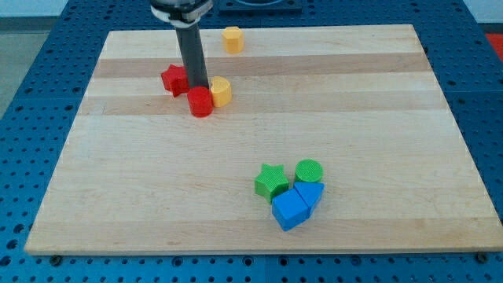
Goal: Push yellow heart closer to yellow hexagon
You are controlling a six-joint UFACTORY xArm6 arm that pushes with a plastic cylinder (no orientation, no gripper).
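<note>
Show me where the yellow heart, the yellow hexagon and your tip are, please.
yellow heart (222,91): camera view, on its top face, right of the red cylinder.
yellow hexagon (232,38): camera view, on its top face, near the board's top edge.
my tip (196,86): camera view, rod's lower end, between the red blocks.

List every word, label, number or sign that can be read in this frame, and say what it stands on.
None: no readable text shows anywhere in this view.
The blocks are plain: yellow hexagon, yellow heart, red star, red cylinder, green star, green cylinder, the two blue blocks.
The wooden board, the blue perforated table and the dark rod carry no markings; my tip sits among the red blocks and the heart.
</note>
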